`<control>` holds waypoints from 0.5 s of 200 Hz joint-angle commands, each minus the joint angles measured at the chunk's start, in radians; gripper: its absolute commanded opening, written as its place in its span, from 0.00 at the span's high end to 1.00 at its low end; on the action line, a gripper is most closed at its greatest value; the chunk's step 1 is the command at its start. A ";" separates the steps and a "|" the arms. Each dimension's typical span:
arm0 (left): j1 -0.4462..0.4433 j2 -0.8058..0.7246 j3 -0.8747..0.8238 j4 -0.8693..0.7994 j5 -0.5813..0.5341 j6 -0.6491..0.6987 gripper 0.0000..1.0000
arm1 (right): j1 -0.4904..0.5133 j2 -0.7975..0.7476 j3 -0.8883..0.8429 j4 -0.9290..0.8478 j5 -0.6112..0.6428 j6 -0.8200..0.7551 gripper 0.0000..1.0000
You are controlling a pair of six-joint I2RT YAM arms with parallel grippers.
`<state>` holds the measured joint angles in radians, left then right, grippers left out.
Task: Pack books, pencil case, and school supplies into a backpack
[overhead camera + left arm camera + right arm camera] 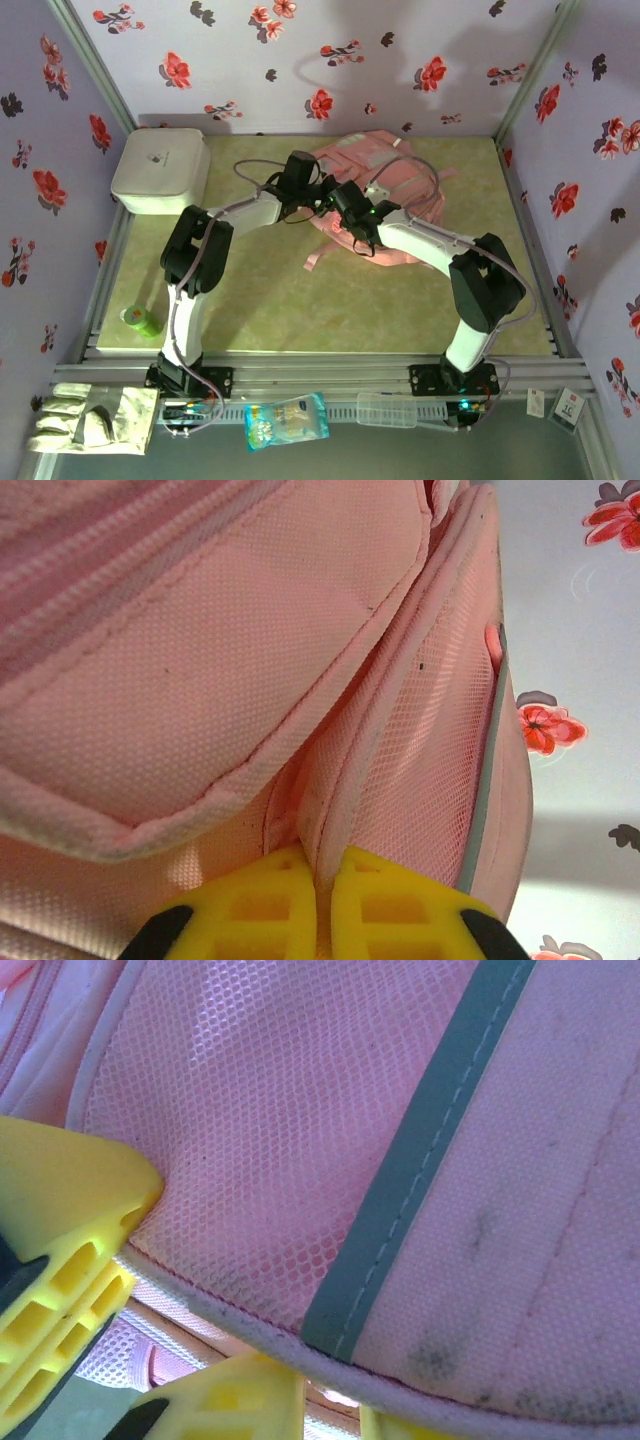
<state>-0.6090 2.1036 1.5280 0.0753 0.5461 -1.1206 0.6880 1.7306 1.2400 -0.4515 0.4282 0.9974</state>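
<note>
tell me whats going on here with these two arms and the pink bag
Both arms reach to the far middle of the table and work on the pink backpack. The left gripper is shut on a fold of its fabric beside a mesh pocket. The right gripper has its fingers either side of a mesh pocket's trimmed edge; whether it is clamped is unclear. The small green roll lies apart at the table's near left edge, not yet packed.
</note>
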 commanded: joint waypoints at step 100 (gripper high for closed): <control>0.025 -0.036 0.034 -0.031 0.025 0.091 1.00 | -0.025 -0.145 -0.143 -0.084 0.121 -0.079 0.86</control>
<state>-0.6128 2.1036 1.5291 0.0704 0.5613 -1.1034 0.6872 1.6585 1.1660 -0.4438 0.4435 0.9264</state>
